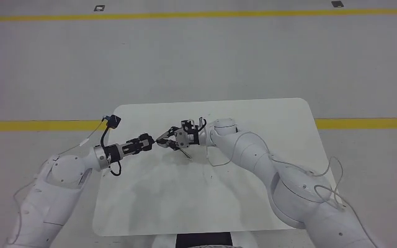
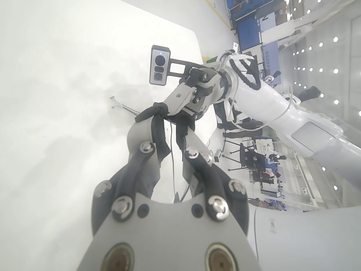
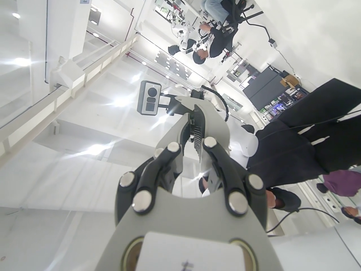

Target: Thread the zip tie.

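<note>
A white desk with rounded corners (image 1: pixel 267 124) carries the work, and the two white arms meet over its left part, above the surface. The left pincer (image 1: pixel 151 143) comes in from the robot's left and the right pincer (image 1: pixel 169 139) from its right. They stand tip to tip, touching or nearly so, and both are roughly level with the desk.

The thin black plastic zip tie (image 2: pixel 172 153) shows in the left wrist view as a narrow dark strip. It runs straight along the middle line of the left pincer, from the front end back toward the base, where it bends slightly. Its far end reaches the spot where the two pincers meet. Black cloth wrapping covers the left pincer's front end, and I cannot tell whether this pincer grips the strip.

The right pincer's fingers (image 3: pixel 180 131) are drawn together at their tips. Whether the strip sits between them is hidden.

A few thin pale strands (image 2: pixel 121 107) lie on the desk close to the pincers.
</note>
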{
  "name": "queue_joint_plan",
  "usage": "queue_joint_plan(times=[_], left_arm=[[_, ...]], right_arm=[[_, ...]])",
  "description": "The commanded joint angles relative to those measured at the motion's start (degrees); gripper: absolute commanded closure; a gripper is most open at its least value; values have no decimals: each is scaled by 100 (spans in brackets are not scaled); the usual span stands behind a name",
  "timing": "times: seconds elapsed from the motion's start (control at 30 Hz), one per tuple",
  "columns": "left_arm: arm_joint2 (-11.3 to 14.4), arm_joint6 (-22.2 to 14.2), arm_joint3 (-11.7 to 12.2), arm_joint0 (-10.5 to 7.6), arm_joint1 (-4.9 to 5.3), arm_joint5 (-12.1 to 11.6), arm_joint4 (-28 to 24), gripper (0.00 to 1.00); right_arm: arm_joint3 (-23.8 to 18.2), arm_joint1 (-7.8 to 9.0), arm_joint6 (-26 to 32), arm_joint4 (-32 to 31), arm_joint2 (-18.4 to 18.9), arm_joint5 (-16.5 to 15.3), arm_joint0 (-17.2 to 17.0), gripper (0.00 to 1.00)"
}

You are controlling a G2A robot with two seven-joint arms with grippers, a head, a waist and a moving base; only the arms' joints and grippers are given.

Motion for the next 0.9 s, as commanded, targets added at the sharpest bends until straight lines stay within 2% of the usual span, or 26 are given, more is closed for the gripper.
queue_joint_plan(times=[0.0,0.03,0.17,0.4,0.43,0.47,0.5,0.67,0.77,0.87], left_arm=[[-2,-1,-10,4,4,1,-12,90],[-3,0,-12,6,6,1,-15,90],[1,-3,-10,10,14,1,-17,100],[6,26,2,9,25,1,-31,100],[-3,29,6,12,27,1,-57,100],[-17,27,12,12,30,1,-78,100],[-33,24,20,16,33,1,-109,100],[-152,-102,84,42,49,1,-487,100],[-224,-376,147,57,55,1,-1064,100],[-297,-670,252,22,62,1,-1529,100]], right_arm=[[-11,3,-9,20,0,0,-3,100],[-16,4,-7,21,0,0,-4,100],[-33,11,-2,18,0,0,-12,100],[-58,19,13,-28,0,0,-20,100],[-54,21,6,-36,0,0,-16,78],[-53,24,0,-40,0,0,-14,27],[-50,27,0,-31,0,0,-10,0],[3,76,-51,133,13,0,57,0],[-1,138,-29,226,142,-8,113,0],[-4,211,-88,127,297,-379,102,0]])
